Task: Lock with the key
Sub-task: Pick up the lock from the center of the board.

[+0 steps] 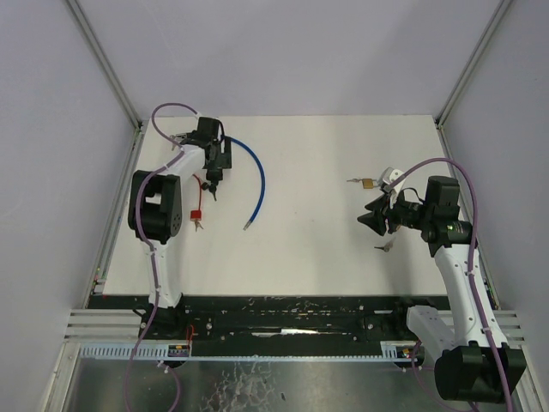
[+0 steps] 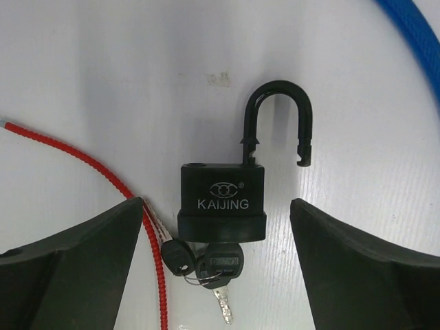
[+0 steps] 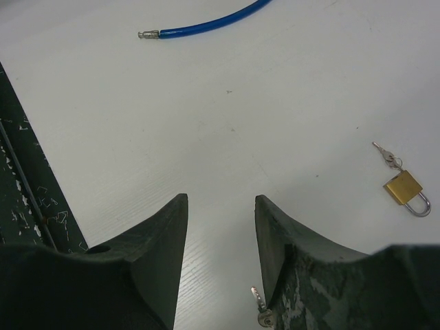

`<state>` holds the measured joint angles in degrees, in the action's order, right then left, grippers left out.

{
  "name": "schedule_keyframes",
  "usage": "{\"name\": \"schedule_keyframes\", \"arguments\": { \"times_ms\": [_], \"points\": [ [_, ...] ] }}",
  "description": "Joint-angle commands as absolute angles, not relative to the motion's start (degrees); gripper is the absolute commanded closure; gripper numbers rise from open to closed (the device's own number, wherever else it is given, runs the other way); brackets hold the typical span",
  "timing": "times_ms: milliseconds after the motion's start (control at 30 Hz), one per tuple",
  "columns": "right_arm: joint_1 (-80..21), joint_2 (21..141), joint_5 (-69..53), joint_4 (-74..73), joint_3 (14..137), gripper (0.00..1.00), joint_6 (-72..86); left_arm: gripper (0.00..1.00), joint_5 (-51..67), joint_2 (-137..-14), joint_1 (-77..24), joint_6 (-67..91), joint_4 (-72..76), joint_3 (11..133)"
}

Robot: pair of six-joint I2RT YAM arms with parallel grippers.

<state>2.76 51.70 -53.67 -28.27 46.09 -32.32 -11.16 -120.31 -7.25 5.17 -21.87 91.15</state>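
Note:
A black padlock (image 2: 222, 196) lies flat on the white table, its shackle (image 2: 278, 120) swung open. A black-headed key (image 2: 221, 267) sits in its bottom end, with a second key (image 2: 179, 258) on the same ring. My left gripper (image 2: 216, 203) hangs over it, open. Its fingers (image 2: 82, 261) stand to either side of the lock's body without touching it. From above, the left gripper (image 1: 213, 178) hides the lock. My right gripper (image 3: 220, 206) is open and holds nothing, with a loose key (image 3: 260, 311) by its right finger.
A red cable (image 2: 103, 180) runs past the left finger, and a small red lock (image 1: 196, 215) lies at its end. A blue cable (image 1: 262, 186) curves right of the left gripper. A brass padlock (image 1: 367, 182) with keys lies beyond the right gripper (image 1: 375, 221).

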Motion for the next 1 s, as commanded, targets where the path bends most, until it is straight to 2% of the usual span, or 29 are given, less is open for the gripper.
{"name": "schedule_keyframes", "arguments": {
  "times_ms": [0,967],
  "points": [
    [2.91,51.55,-55.31,-26.45,46.12,0.5,-32.12,0.15,-8.36,-120.57,-6.19,3.55,-23.99,92.82],
    [2.9,52.21,-55.29,-26.81,45.97,0.5,-32.58,0.32,-6.08,-128.35,-6.04,3.96,-27.64,97.89]
  ]
}}
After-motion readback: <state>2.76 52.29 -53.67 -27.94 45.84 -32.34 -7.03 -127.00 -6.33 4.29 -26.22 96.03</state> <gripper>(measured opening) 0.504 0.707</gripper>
